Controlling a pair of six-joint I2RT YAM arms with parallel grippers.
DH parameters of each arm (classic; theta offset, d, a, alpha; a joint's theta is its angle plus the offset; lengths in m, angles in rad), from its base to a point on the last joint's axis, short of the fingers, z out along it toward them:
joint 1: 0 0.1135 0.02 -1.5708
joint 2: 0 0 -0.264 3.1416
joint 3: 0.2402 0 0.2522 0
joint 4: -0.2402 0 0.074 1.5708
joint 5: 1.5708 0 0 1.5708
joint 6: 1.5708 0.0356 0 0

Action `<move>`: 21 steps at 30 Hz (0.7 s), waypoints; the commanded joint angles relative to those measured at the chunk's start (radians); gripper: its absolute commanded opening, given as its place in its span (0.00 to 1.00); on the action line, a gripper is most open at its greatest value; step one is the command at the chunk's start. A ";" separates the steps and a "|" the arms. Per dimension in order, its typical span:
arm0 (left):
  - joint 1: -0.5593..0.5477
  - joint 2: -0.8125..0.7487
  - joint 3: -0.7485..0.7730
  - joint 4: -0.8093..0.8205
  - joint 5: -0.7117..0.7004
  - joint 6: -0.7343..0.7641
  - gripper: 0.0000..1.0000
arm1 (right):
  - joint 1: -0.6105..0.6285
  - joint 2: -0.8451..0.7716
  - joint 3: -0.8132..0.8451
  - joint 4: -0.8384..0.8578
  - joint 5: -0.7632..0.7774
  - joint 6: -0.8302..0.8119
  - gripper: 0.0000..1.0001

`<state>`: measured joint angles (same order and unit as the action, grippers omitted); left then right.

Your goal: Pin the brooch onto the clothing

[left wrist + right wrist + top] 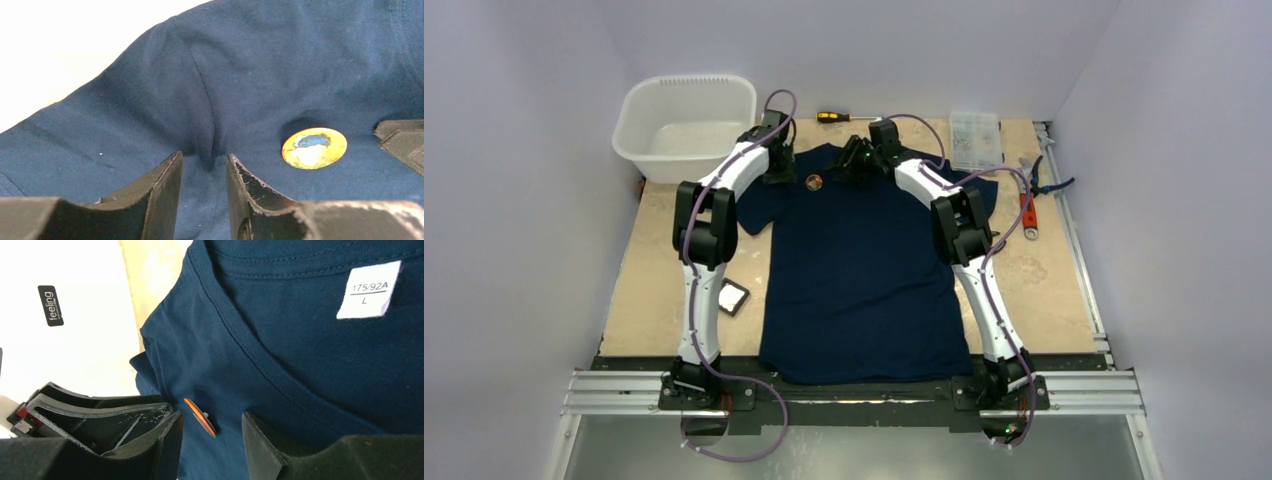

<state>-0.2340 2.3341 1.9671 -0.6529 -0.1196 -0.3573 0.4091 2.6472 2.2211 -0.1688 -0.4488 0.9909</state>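
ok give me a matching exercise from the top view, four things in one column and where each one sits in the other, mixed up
Things
1. brooch
2. white plastic tub
3. screwdriver
4. small square black tray

Places
A. on the table, just left of the T-shirt, toward the near edge
B. far left corner of the table
C. on the T-shirt's upper chest, just left of the collar
D. far edge of the table, beyond the collar

Pairs: 1-C, 2-B, 3-D, 4-A
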 commanded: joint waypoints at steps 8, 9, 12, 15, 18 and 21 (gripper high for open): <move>-0.029 -0.165 -0.027 0.035 -0.067 0.066 0.34 | -0.008 -0.064 -0.031 0.068 -0.040 -0.035 0.46; -0.045 -0.176 -0.045 0.055 -0.051 0.074 0.33 | -0.008 -0.064 -0.031 0.071 -0.045 -0.036 0.45; -0.102 -0.178 -0.069 0.089 -0.033 0.097 0.28 | -0.007 -0.064 -0.029 0.076 -0.057 -0.034 0.40; -0.137 -0.120 -0.021 0.077 -0.037 0.095 0.23 | -0.007 -0.072 -0.038 0.083 -0.067 -0.042 0.37; -0.149 -0.049 0.045 0.038 -0.060 0.083 0.19 | -0.008 -0.086 -0.056 0.092 -0.075 -0.059 0.34; -0.148 -0.006 0.076 0.026 -0.070 0.075 0.15 | -0.011 -0.087 -0.050 0.087 -0.091 -0.074 0.32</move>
<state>-0.4004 2.2677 1.9820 -0.6079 -0.1642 -0.2867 0.4042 2.6389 2.1723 -0.1146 -0.4965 0.9588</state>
